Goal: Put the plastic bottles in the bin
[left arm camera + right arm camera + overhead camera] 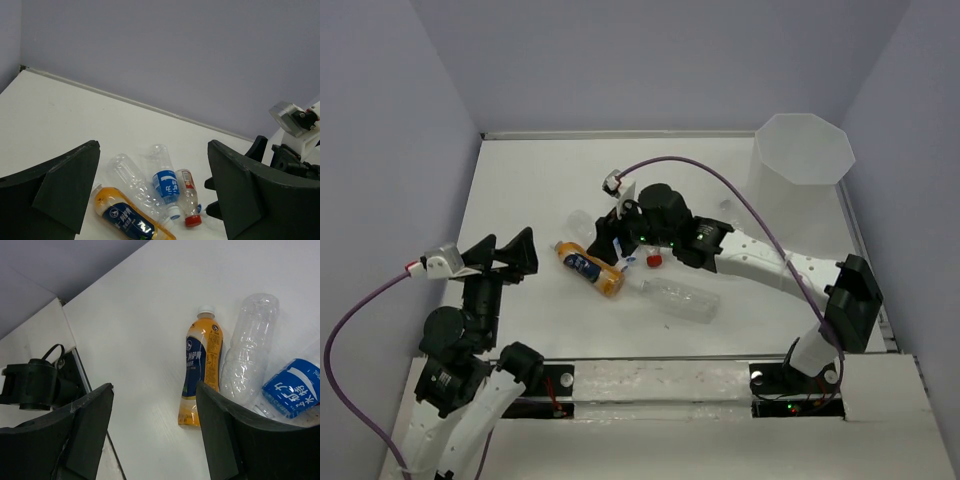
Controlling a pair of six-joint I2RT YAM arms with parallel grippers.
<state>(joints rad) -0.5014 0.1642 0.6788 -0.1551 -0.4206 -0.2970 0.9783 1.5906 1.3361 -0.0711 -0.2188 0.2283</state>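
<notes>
Several plastic bottles lie mid-table: an orange-filled one with a blue label [590, 269], a clear one [581, 224] behind it, and a clear crinkled one [677, 299] to the right. The left wrist view shows the orange bottle [124, 215], a clear one [131, 180], a blue-labelled one [165, 183] and a red-capped one [189, 198]. The translucent white bin [801, 152] stands at the far right. My right gripper [611, 243] is open and empty above the cluster; the orange bottle [202, 369] lies by its right finger. My left gripper [506, 254] is open and empty, left of the bottles.
The right arm [760, 262] stretches from the near right across to the table's middle. Walls close the table on the left, back and right. The left arm's base [35, 385] shows in the right wrist view.
</notes>
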